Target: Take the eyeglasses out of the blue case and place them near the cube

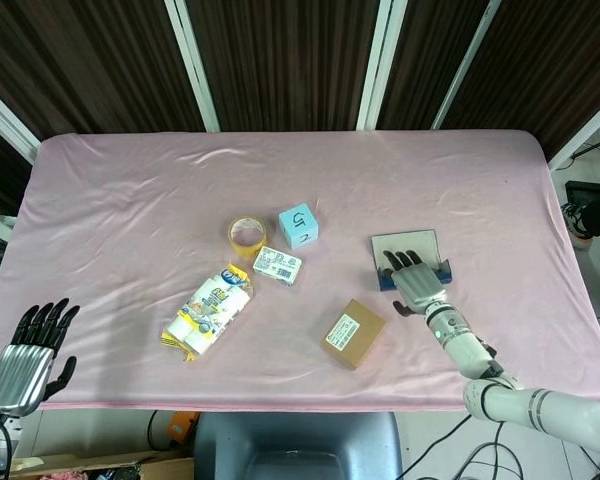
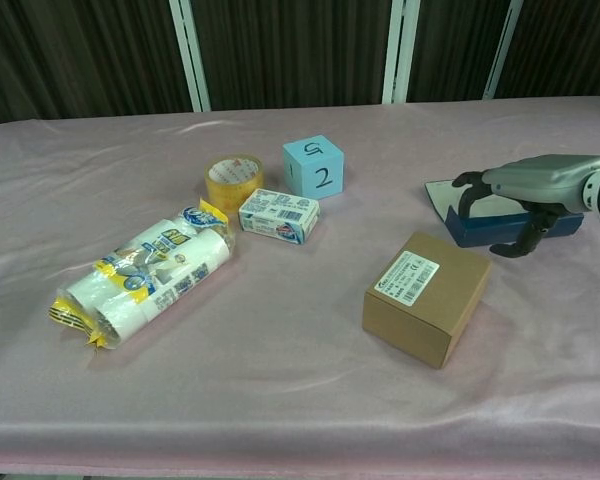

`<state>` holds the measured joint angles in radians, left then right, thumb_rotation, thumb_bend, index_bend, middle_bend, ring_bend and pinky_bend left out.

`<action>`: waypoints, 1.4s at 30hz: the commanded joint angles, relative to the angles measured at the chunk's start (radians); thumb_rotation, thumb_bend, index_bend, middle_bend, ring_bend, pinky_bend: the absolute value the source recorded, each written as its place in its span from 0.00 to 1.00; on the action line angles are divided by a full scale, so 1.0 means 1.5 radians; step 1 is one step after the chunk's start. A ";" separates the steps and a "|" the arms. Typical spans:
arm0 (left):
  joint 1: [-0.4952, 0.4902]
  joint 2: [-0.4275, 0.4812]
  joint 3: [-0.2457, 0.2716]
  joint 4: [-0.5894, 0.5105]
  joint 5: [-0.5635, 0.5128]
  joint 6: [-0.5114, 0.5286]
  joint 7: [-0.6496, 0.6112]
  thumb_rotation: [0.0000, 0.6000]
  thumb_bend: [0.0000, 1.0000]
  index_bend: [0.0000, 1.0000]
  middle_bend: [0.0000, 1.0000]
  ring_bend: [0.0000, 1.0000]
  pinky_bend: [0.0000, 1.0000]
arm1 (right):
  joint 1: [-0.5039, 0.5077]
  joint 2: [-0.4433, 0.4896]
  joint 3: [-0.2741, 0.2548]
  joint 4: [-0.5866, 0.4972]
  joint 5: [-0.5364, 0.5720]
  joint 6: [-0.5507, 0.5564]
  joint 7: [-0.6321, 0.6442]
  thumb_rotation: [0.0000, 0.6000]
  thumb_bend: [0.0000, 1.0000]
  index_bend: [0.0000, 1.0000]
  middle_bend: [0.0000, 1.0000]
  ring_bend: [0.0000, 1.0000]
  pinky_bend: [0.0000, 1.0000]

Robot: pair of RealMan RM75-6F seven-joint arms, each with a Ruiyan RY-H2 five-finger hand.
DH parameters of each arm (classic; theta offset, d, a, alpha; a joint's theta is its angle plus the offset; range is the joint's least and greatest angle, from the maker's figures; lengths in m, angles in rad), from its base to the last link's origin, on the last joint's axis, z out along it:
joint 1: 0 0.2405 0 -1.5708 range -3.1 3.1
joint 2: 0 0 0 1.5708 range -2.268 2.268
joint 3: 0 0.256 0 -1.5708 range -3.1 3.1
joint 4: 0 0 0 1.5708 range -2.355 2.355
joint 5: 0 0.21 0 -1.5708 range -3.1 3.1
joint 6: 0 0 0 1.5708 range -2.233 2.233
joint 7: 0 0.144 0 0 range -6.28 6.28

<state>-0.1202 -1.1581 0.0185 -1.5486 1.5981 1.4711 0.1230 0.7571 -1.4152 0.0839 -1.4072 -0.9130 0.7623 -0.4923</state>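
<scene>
- Head view: The right hand (image 1: 413,276) lies over the near edge of the open blue case (image 1: 408,248) on the pink-draped table (image 1: 130,190), its dark fingers (image 1: 398,261) spread across the tray, with the thumb out to the near side.
- The case's flat lid lies open toward the far side of the table; the eyeglasses cannot be made out beneath the hand.
- The light blue cube (image 1: 298,226) stands well to the left of the case, near the middle of the table.
- A yellow tape roll (image 1: 246,236) sits just left of the cube, and a small printed box (image 1: 277,265) lies just in front of both.
- A pack of white rolls (image 1: 207,309) lies toward the near left, and a brown cardboard box (image 1: 353,333) sits near the front edge, close to the case.
- The left hand (image 1: 25,358) hangs off the near left corner, fingers straight and apart, holding nothing.
- Chest view: The right hand (image 2: 525,190) arches over the blue case (image 2: 560,222), fingers (image 2: 466,190) curled down at its left end and thumb pointing down in front of the front wall.
- Whether the hand grips anything inside cannot be told.
- The cube (image 2: 313,166), marked with a 2 on its front face, stands behind the tape roll (image 2: 233,181) and printed box (image 2: 278,216); the cardboard box (image 2: 426,296) sits near the case, to its front left.
</scene>
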 commanded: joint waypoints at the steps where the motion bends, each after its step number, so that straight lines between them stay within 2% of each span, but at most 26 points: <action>1: 0.000 0.000 0.000 0.000 0.001 0.001 -0.001 1.00 0.41 0.00 0.00 0.00 0.04 | -0.006 0.015 -0.009 -0.027 -0.018 0.004 0.013 1.00 0.51 0.42 0.01 0.00 0.00; 7: 0.002 0.000 0.001 0.000 0.004 0.005 0.003 1.00 0.41 0.00 0.00 0.00 0.04 | -0.020 0.057 -0.041 -0.084 -0.060 0.004 0.025 1.00 0.51 0.42 0.01 0.00 0.00; 14: 0.002 -0.001 0.002 -0.001 0.007 0.005 0.009 1.00 0.41 0.00 0.00 0.00 0.04 | -0.059 0.113 -0.093 -0.146 -0.141 0.035 0.040 1.00 0.51 0.42 0.01 0.00 0.00; 21: 0.004 -0.003 0.005 -0.002 0.014 0.008 0.017 1.00 0.42 0.00 0.00 0.00 0.04 | -0.099 0.149 -0.135 -0.148 -0.201 0.062 0.061 1.00 0.51 0.42 0.01 0.00 0.00; 32: 0.003 -0.009 0.007 -0.003 0.015 0.005 0.031 1.00 0.42 0.00 0.00 0.00 0.04 | -0.152 0.164 -0.161 -0.076 -0.256 0.085 0.131 1.00 0.52 0.43 0.01 0.00 0.00; 42: -0.001 -0.017 0.004 -0.005 0.005 -0.009 0.050 1.00 0.41 0.00 0.00 0.00 0.04 | -0.183 0.128 -0.139 0.052 -0.260 0.110 0.159 1.00 0.52 0.43 0.01 0.00 0.00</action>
<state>-0.1206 -1.1822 0.0251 -1.5550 1.6066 1.4595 0.1972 0.4950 -1.2038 -0.1366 -1.3668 -1.3031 0.9207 -0.2688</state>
